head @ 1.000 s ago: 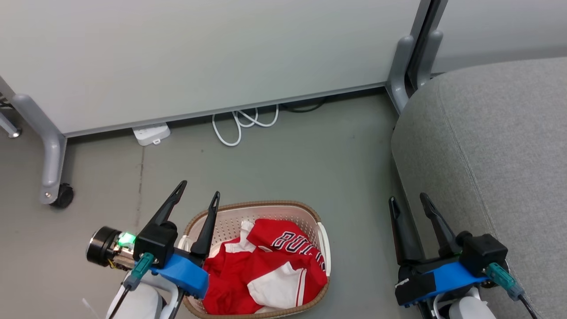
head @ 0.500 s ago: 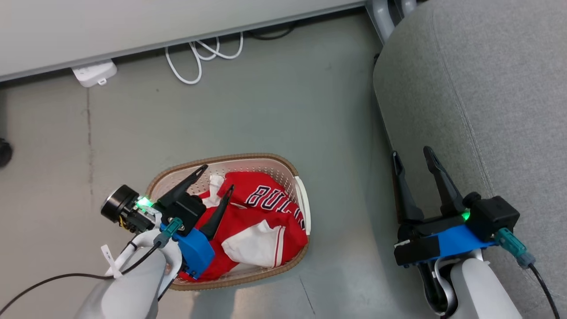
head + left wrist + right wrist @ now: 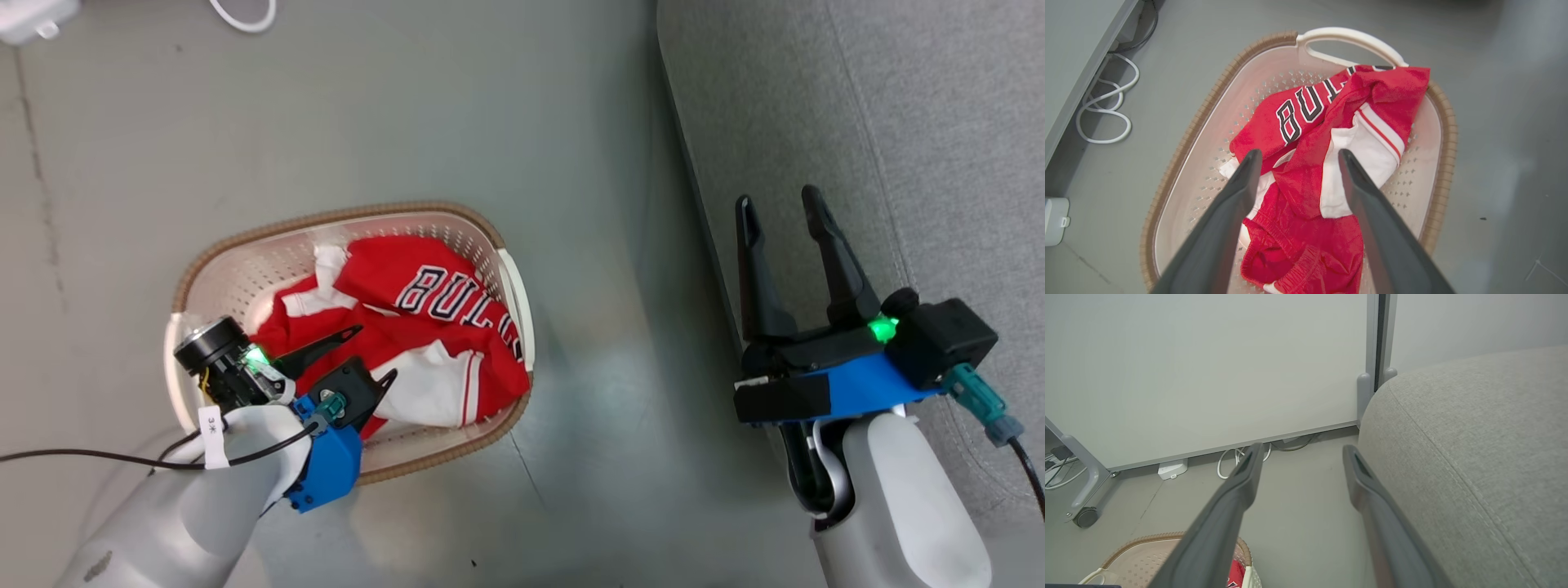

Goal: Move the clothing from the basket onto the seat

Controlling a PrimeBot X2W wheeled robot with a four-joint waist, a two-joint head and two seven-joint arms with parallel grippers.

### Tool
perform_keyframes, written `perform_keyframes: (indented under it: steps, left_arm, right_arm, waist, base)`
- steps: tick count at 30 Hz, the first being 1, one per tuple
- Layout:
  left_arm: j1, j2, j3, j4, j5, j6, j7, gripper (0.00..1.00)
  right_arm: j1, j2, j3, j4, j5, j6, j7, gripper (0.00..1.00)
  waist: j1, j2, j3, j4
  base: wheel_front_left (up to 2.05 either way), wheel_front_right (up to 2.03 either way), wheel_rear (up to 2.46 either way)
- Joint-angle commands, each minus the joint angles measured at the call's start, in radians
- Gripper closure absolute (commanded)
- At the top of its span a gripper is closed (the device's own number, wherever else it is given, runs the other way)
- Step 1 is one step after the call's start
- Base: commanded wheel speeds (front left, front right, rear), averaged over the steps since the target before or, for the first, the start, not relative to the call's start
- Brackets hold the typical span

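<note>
Red-and-white soft sports clothing (image 3: 384,269) lies crumpled in the cream perforated plastic basket (image 3: 245,278) with a brown woven-look rim, on the grey floor (image 3: 408,98). The left gripper (image 3: 377,351) hangs over it, dark fingers spread and empty. Further right, the right gripper (image 3: 776,196), fingers likewise parted and empty, is at the edge of the large grey fabric seat (image 3: 898,122).

"BULL", cut off by folds, on the red clothing (image 3: 400,327) — "3" on a white cable tag (image 3: 211,425)

Clothing (image 3: 424,327) red, white panels, striped trim; basket (image 3: 245,269) cream, brown rim; seat (image 3: 898,122) grey.
</note>
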Motion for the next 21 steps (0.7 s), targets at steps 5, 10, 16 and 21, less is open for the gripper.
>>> perform_keyframes:
  steps: [5,10,16,21]
  left_arm:
    - [-0.084,0.024,-0.139,0.082,-0.027,0.001,-0.003,0.0]
    - [-0.158,0.035,-0.261,0.168,-0.055,0.001,0.002,0.0]
    - [-0.229,0.043,-0.349,0.253,-0.05,0.001,0.046,0.0]
    - [-0.271,0.048,-0.366,0.295,-0.024,0.001,0.099,0.0]
  right_arm:
    - [-0.049,-0.002,-0.006,-0.023,0.006,0.0,-0.001,0.0]
    - [-0.074,-0.002,-0.015,-0.038,0.01,0.0,-0.001,0.0]
    - [-0.106,-0.002,-0.021,-0.06,0.013,0.0,-0.001,0.0]
    - [-0.127,-0.002,-0.029,-0.076,0.022,0.0,-0.001,0.0]
  waist:
    - [-0.0003,-0.0001,0.105,-0.04]
    - [-0.0003,-0.0001,0.176,-0.056]
    - [-0.0003,-0.0001,0.257,-0.075]
    - [-0.0003,-0.0001,0.313,-0.086]
  base:
    - [0.0,0.0,0.0]
    - [0.0,0.0,0.0]
    - [0.0,0.0,0.0]
    - [0.0,0.0,0.0]
